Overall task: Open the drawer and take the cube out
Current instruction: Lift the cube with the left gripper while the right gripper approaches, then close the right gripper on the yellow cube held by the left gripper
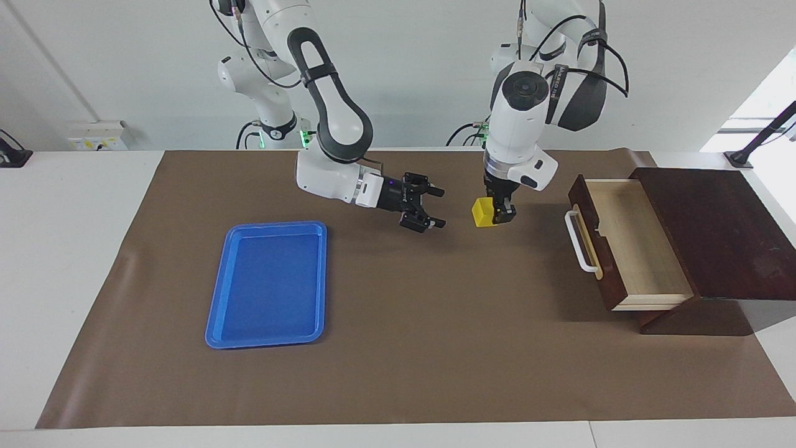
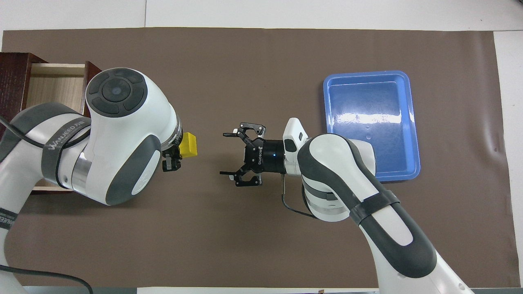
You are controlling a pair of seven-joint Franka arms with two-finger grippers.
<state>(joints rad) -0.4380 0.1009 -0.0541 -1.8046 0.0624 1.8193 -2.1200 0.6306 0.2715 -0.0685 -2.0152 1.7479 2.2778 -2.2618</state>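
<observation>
Holding the cube [image 1: 483, 213] pinched in my left gripper [image 1: 500, 213], I find it up in the air over the brown mat [image 1: 398, 348], between the drawer [image 1: 628, 249] and my right gripper [image 1: 429, 208]. Facing view, counted: one cube, one drawer, one cabinet [image 1: 715, 230], one blue tray [image 1: 268, 284], two grippers. The drawer stands pulled out at the left arm's end of the bench [image 1: 62, 249], its white handle [image 1: 579, 242] in plain sight and its pale interior bare. My right gripper is spread wide, turned toward the cube, apart from it.

Overhead view: same single cube [image 2: 189, 144], single tray [image 2: 372, 122], two grippers. My left arm covers most of the drawer [image 2: 53, 87] and its handle entirely; my left gripper [image 2: 173, 157] barely shows. My right gripper [image 2: 241, 157] shows both spread fingers clearly.
</observation>
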